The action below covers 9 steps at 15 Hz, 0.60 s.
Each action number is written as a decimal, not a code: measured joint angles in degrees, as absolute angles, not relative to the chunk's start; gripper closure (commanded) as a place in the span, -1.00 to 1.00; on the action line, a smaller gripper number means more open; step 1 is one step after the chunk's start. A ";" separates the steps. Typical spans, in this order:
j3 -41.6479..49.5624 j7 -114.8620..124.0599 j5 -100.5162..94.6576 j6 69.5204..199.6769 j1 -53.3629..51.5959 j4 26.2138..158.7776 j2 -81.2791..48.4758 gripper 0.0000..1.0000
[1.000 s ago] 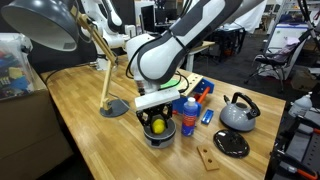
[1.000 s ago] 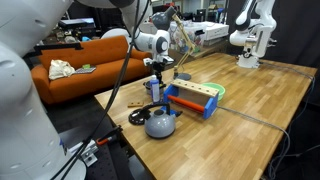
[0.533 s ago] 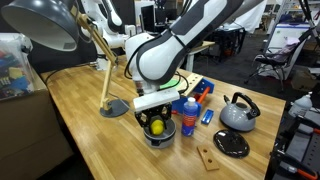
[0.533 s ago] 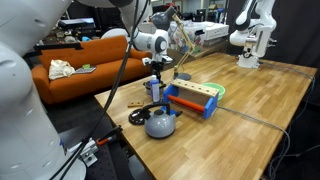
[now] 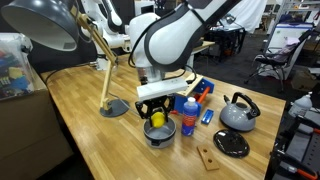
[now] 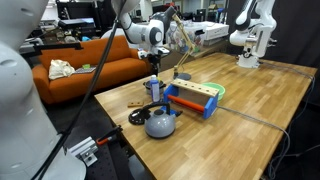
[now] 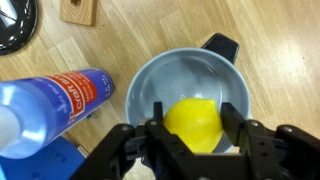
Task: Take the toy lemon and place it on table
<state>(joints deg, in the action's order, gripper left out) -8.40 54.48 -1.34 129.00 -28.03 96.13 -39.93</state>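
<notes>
The yellow toy lemon (image 7: 193, 122) is clamped between my gripper's (image 7: 193, 130) two black fingers, directly above the open grey pot (image 7: 148, 82). In an exterior view the lemon (image 5: 157, 117) hangs just over the pot (image 5: 159, 135), which stands on the light-brown wooden table (image 5: 85, 110). In an exterior view my gripper (image 6: 153, 80) is near the table's edge (image 6: 262, 110); the lemon is too small to make out there.
A blue bottle (image 7: 50, 100) stands right beside the pot. A grey kettle (image 5: 238, 112), a black lid (image 5: 231, 144) and a small wooden board (image 5: 208, 158) lie nearby. A blue and orange box (image 6: 193, 100) and a desk lamp (image 5: 108, 70) stand close by.
My gripper has risen a little, lifting the lemon from inside the pot to just above its rim. The arm's upper body has swung upward.
</notes>
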 measured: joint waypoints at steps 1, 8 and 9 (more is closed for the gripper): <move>-8.34 54.53 -1.38 129.81 -28.03 97.99 -37.97 0.31; -8.22 54.93 -1.48 135.62 -27.66 112.21 -20.95 0.31; -8.53 54.93 -1.51 135.97 -27.66 114.27 -18.56 0.31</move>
<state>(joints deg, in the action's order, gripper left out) -8.53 54.93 -1.51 135.97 -27.66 114.27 -18.56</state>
